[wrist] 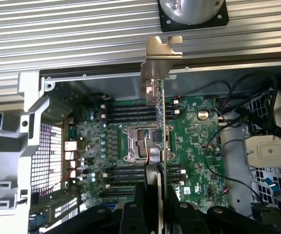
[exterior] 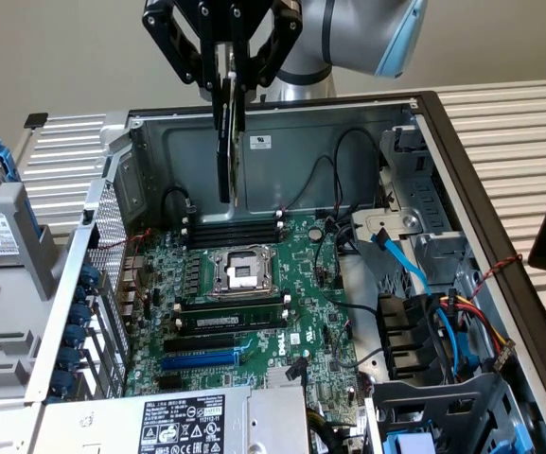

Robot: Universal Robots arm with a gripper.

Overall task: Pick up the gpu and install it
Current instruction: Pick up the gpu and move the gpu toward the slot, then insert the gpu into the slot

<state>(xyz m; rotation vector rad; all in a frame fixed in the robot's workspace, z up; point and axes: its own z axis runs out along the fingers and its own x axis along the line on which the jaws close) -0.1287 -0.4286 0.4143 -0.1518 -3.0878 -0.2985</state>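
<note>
Tally of parts in view
One gpu, one gripper, one case, one motherboard, one CPU socket, one blue expansion slot

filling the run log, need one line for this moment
pincer: shut on gpu | gpu: held in the air above motherboard | install: not seated

gpu: matt black plastic-looking shroud, green PCB, bracket bare metal w/ dull satin sheen. gripper: matt black, metal or plastic, can't tell. motherboard: semi-gloss green PCB; socket frame shiny metal. case: smooth grey sheet metal. table: ribbed bare-metal slats. PSU label: glossy black sticker.
</note>
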